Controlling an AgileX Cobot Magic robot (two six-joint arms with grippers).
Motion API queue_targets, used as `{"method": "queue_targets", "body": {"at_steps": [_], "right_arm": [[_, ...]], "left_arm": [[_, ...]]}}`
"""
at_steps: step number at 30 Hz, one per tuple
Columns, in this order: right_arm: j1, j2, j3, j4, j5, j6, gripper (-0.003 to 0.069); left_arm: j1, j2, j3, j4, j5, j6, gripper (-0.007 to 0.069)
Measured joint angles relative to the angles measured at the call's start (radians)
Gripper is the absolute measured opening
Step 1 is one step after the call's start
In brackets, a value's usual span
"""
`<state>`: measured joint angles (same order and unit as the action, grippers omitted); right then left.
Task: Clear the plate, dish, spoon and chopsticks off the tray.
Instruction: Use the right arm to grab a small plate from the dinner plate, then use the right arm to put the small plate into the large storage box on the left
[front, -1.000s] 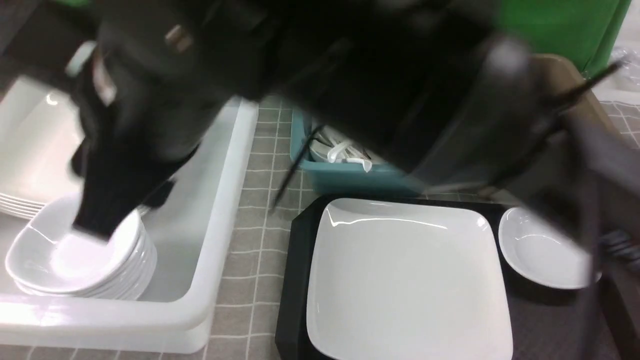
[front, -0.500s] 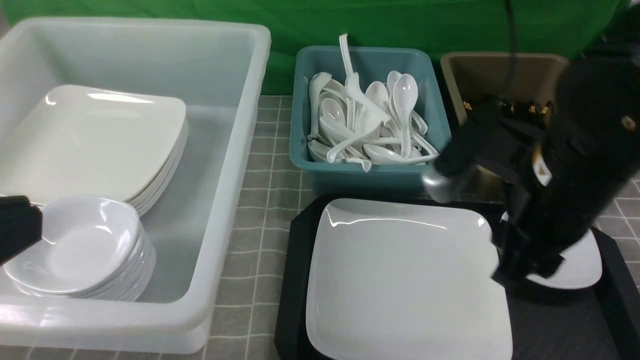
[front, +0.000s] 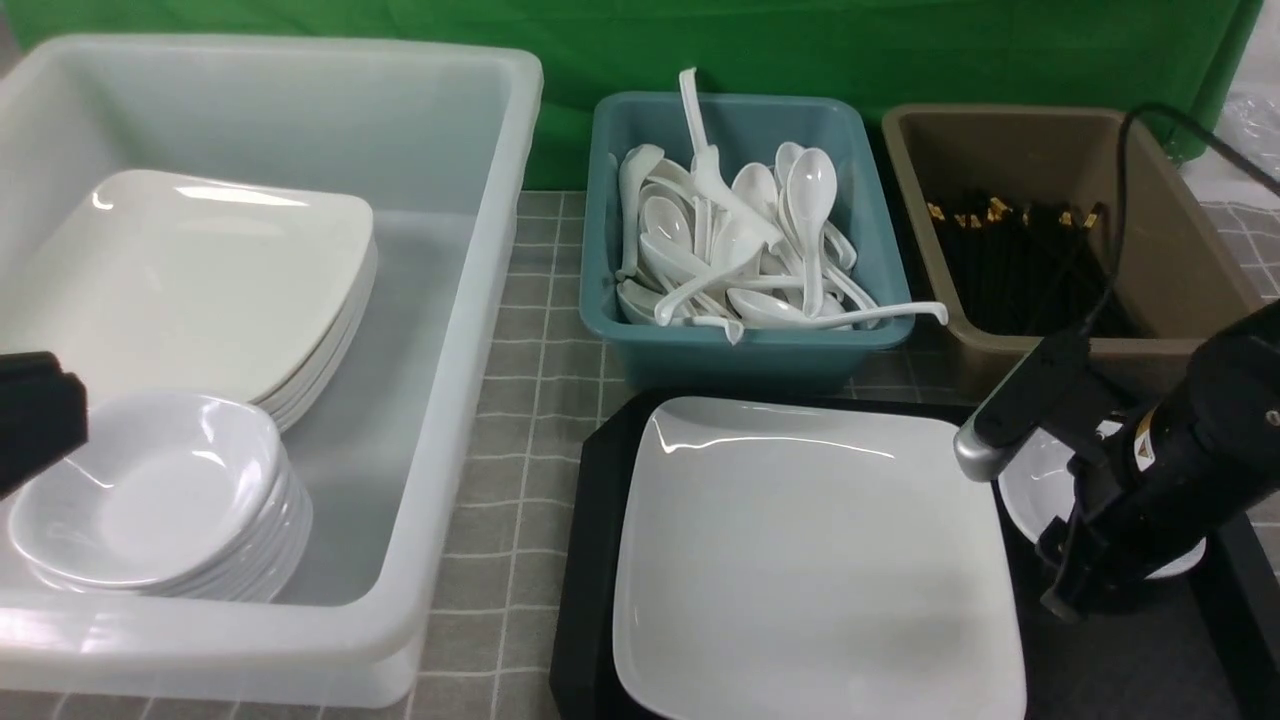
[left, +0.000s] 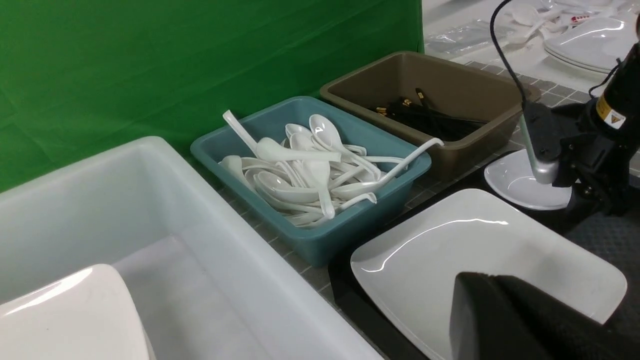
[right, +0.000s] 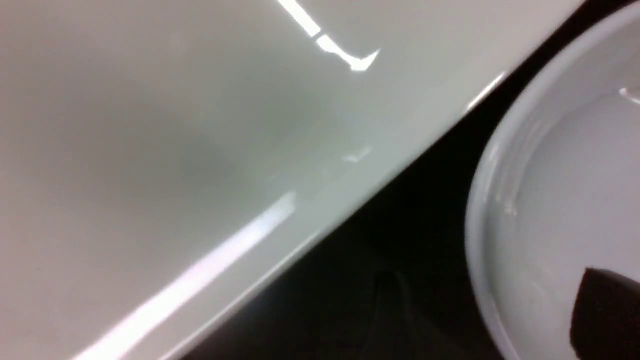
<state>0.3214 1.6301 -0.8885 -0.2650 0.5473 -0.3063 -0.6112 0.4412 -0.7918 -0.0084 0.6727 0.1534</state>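
Note:
The large square white plate (front: 810, 560) lies on the black tray (front: 590, 560). A small white dish (front: 1040, 475) sits on the tray to its right, partly hidden by my right arm. My right gripper (front: 1065, 575) is low at the dish's near-left rim. In the right wrist view one fingertip (right: 607, 310) is inside the dish (right: 550, 175), beside the plate (right: 175, 125). My left gripper (front: 35, 425) is at the far left over the white tub, holding nothing I can see. No spoon or chopsticks show on the tray.
A big white tub (front: 450, 400) on the left holds stacked square plates (front: 200, 270) and stacked dishes (front: 150, 500). A teal tub (front: 740, 350) of white spoons (front: 740, 240) and a brown tub (front: 1190, 250) of black chopsticks (front: 1010, 260) stand behind the tray.
A second ago both arms blurred across the front view. The left gripper has pulled back to the left edge. The right gripper has come down to the dish's rim.

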Motion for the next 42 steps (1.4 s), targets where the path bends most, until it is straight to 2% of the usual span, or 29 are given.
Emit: {"method": "queue_targets", "body": {"at_steps": [2,5,10,15,18,24,28,33,36,38,42], "right_arm": [[0.000,0.035,0.002,-0.031,-0.016,0.005,0.0484],[0.000,0.072,0.004,-0.058,-0.031,0.011,0.0445],[0.000,0.088,0.003,-0.074,-0.050,0.016,0.0344],[0.000,0.090,0.002,-0.090,-0.070,0.020,0.0209],[0.000,0.081,-0.002,-0.098,-0.071,0.025,0.0173],[0.001,-0.028,-0.002,-0.080,-0.013,0.034,0.0080],[0.027,-0.127,-0.002,-0.032,0.083,0.059,0.0061],[0.194,-0.283,-0.065,-0.002,0.266,0.210,0.0061],[0.420,-0.340,-0.229,0.002,0.292,0.318,0.0060],[0.564,-0.312,-0.359,0.005,0.261,0.340,0.0058],[0.747,-0.177,-0.605,0.011,0.217,0.326,0.0058]], "left_arm": [[0.000,0.000,0.000,-0.007,0.001,0.000,0.0020],[0.000,0.000,0.000,-0.009,0.004,0.000,0.0020],[0.000,0.000,0.000,-0.009,0.004,0.000,0.0020],[0.000,0.000,0.000,-0.010,0.007,0.003,0.0020],[0.000,0.000,0.000,-0.010,0.011,0.003,0.0020],[0.000,0.000,0.000,-0.010,0.023,0.007,0.0020],[0.000,0.000,0.000,-0.009,0.023,0.007,0.0020],[0.000,0.000,0.000,-0.006,0.023,0.007,0.0020],[0.000,0.000,0.000,0.026,0.032,0.000,0.0020],[0.000,-0.008,-0.006,0.098,0.066,-0.072,0.0020],[0.000,-0.069,-0.028,0.263,0.175,-0.234,0.0020]]}}
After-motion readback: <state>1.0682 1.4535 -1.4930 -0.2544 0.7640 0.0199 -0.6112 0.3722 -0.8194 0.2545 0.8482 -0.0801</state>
